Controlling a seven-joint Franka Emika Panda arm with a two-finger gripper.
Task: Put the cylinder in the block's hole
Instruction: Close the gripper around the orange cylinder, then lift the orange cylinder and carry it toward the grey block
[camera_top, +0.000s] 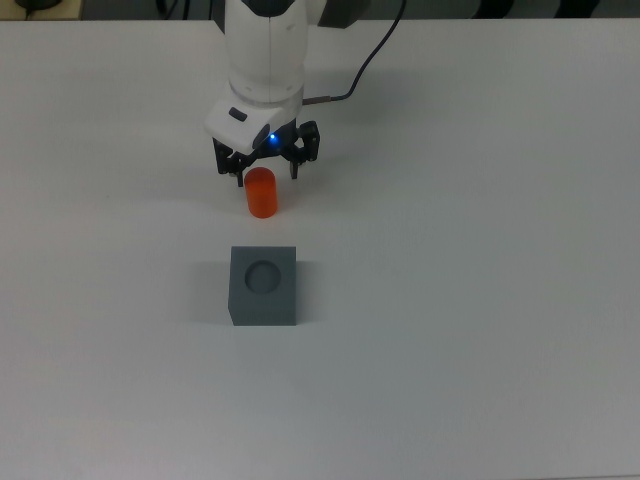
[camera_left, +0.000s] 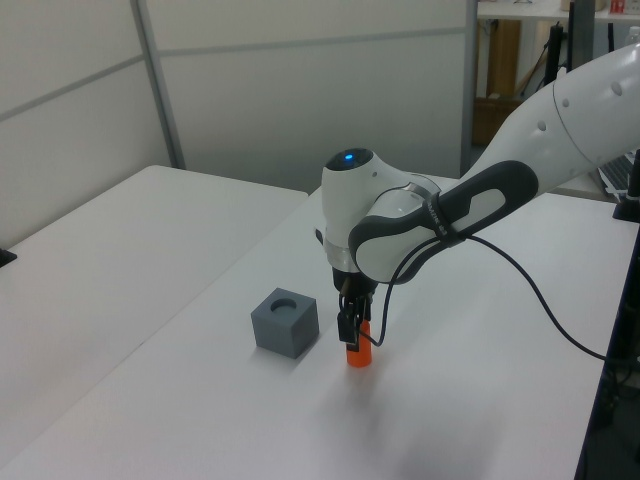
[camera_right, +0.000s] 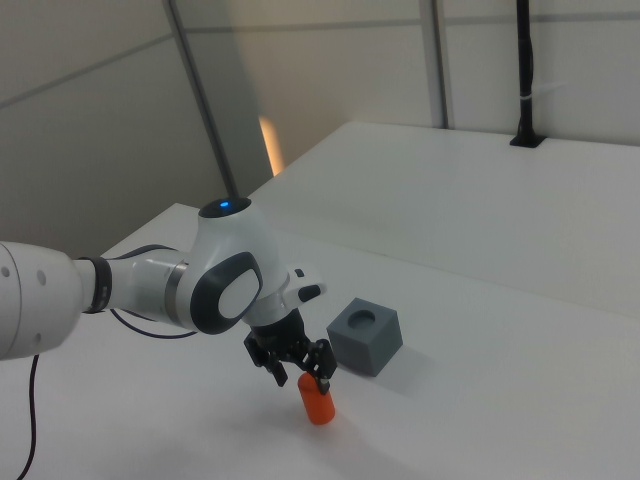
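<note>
Black and small, the tool (camera_top: 267, 172) hangs from the white arm (camera_top: 264, 60) and points down at the counter (camera_top: 480, 300). Its two fingers (camera_top: 240, 172) are spread apart, one on each side of the cylinder (camera_top: 261, 193). In the top view the tips sit by the cylinder's top end and do not squeeze it. A little blue light glows on the tool.

Going from near to far in the top view, the block (camera_top: 264, 285) comes first. It is a dark grey cube, and it sits flat on the white counter. Its top has a round hole, and nothing is in the hole.

Next comes the cylinder. It is orange-red and stands upright on the counter, near the block but not touching it. In the left view the cylinder (camera_left: 359, 347) stands just to the right of the block (camera_left: 285, 323), with the tool (camera_left: 352, 328) low around it. In the right view the cylinder (camera_right: 317, 398) looks a little tilted under the tool (camera_right: 294, 366).

Farthest away, the white arm reaches in from the far edge, and a black cable (camera_top: 362, 62) hangs off it.
</note>
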